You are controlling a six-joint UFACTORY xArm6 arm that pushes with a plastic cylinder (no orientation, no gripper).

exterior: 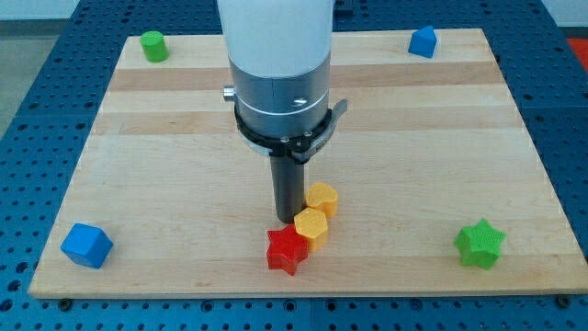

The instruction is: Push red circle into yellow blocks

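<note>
My tip (288, 222) seemingly touches yellow heart and yellow hexagon (313, 228), red star (286, 250) just below.

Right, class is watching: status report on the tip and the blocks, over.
My tip down at board centre, touching the cluster. Two yellow blocks beside it, red star against the lower one. No red circle in view. Nothing else near.

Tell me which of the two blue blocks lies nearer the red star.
The blue block at the view's bottom left, level with the red star. The other blue block sits far off at the view's top right.
</note>
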